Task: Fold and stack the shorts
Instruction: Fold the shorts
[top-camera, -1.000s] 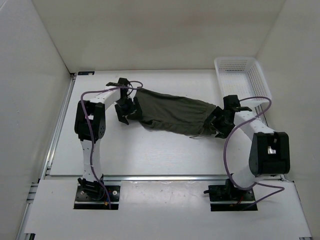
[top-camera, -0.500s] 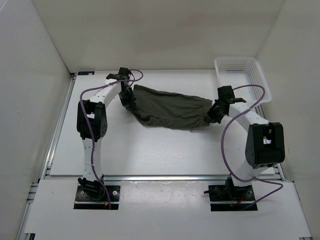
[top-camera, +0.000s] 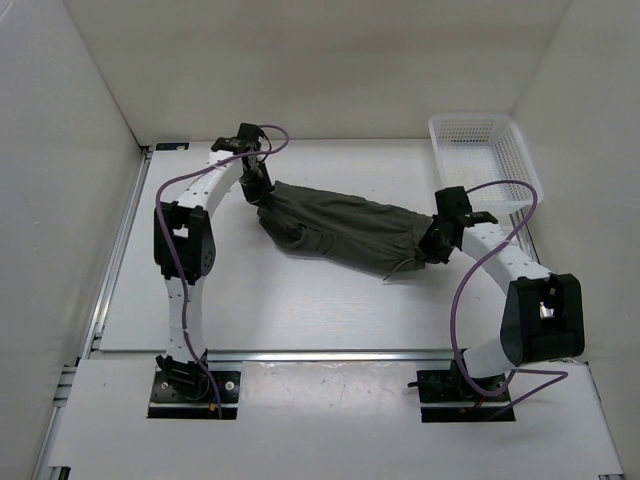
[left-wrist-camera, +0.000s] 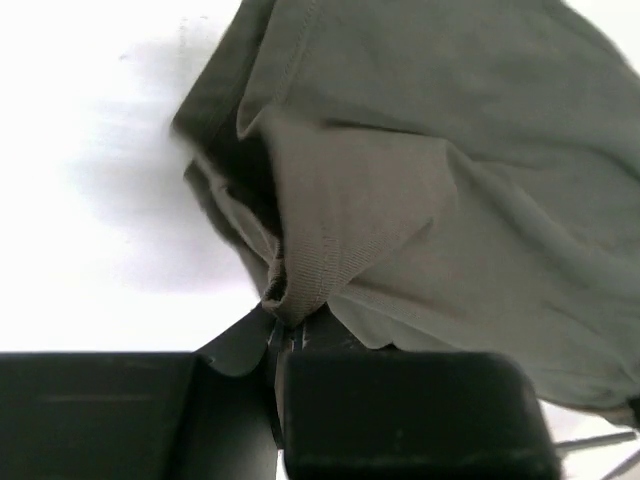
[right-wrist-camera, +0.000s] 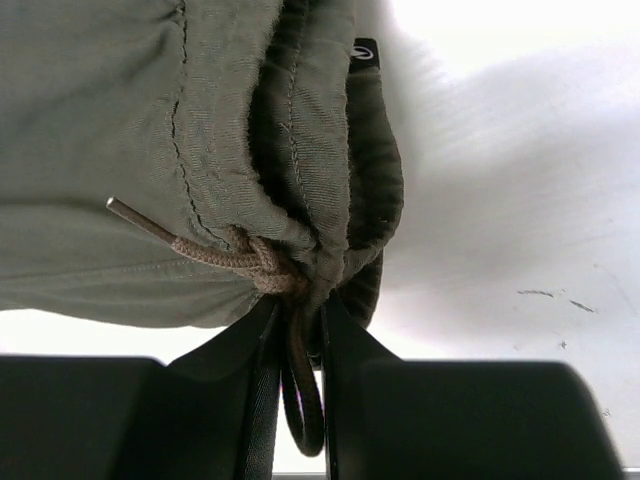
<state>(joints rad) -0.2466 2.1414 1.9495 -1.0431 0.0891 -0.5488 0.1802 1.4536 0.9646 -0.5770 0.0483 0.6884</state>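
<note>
Shorts (top-camera: 345, 228) stretch across the table (top-camera: 300, 310) between my arms. Left fingers (left-wrist-camera: 238, 348) pinch a fabric corner; right fingers (right-wrist-camera: 350, 345) clamp the waistband at the drawstring (right-wrist-camera: 225, 252).

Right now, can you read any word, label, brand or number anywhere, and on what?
No text can be read in any view.
Black tab on the shorts: it has a pale mark, too small and blurred to read.
</note>
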